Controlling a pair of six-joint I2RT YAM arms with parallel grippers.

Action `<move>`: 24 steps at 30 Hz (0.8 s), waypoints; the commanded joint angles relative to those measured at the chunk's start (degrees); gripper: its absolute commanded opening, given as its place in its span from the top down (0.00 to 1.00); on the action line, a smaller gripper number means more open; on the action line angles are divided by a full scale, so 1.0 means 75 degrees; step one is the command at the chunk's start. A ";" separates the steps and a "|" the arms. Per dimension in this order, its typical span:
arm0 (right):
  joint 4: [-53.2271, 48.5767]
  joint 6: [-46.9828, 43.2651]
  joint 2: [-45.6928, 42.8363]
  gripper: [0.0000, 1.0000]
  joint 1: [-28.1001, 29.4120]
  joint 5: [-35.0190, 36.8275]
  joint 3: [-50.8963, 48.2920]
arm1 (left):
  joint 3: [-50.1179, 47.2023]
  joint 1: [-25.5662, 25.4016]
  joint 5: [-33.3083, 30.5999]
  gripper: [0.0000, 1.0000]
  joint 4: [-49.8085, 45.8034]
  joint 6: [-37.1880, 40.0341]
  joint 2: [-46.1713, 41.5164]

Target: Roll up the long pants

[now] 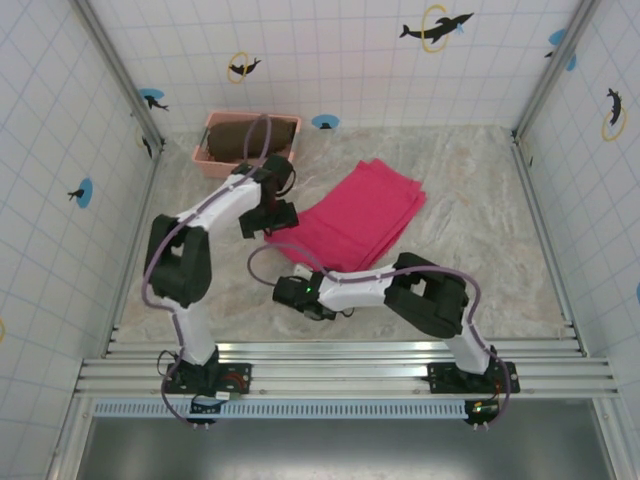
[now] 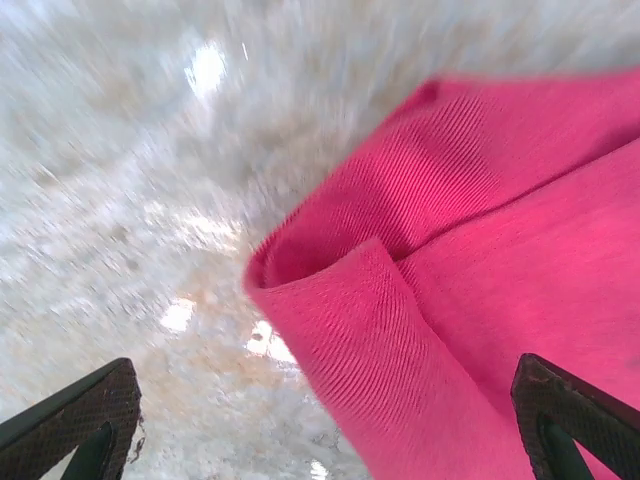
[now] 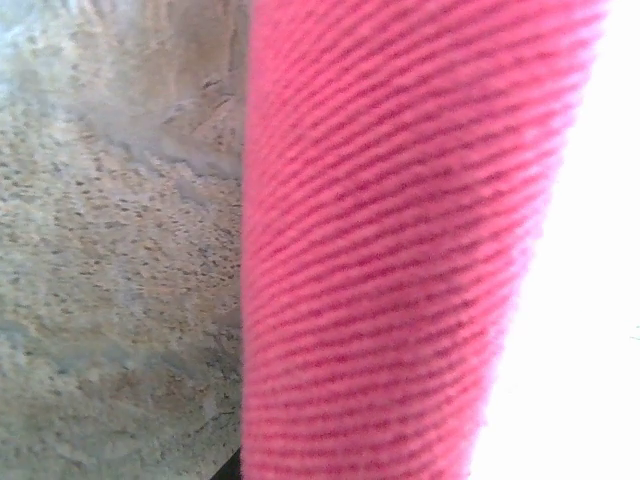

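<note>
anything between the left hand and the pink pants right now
Nothing visible. The left hand, open, hangs directly over the folded corner of the long pants, with bare table beside it. The pink basket sits back at the table's far edge, out of the way.

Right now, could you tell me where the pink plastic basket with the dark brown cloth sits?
Top view: the pink basket sits far-left against the tiled back wall, back-left of the magenta fabric pants.

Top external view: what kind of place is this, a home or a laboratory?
Probably a laboratory robot cell, styled like a bathroom: white tiled walls with dolphin stickers, a marble-patterned table, and an aluminium rail holding two robot arms.
</note>
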 commanded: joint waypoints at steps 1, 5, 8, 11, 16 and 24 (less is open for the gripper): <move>0.0274 -0.0370 -0.0213 1.00 -0.0713 -0.3260 -0.0539 | -0.0921 0.0265 -0.0082 0.02 0.1425 0.0363 -0.1229; 0.0195 -0.0822 -0.0399 1.00 -0.1489 -0.4732 -0.0613 | -0.2287 0.0276 0.0392 0.02 0.2708 0.0115 -0.2235; 0.0030 -0.1050 -0.0406 1.00 -0.1948 -0.5516 -0.0573 | -0.3199 0.0282 0.0863 0.02 0.3672 -0.0177 -0.2661; 0.0012 -0.1127 -0.0435 1.00 -0.2298 -0.5896 -0.0643 | -0.4031 0.0282 0.1320 0.02 0.4696 -0.0545 -0.2895; 0.0062 -0.1145 -0.0473 1.00 -0.2522 -0.6011 -0.0745 | -0.5102 0.0282 0.2035 0.03 0.6610 -0.1306 -0.2815; 0.0330 -0.1047 -0.0492 1.00 -0.2547 -0.6258 -0.0981 | -0.6308 0.0286 0.2462 0.03 0.9560 -0.2803 -0.1919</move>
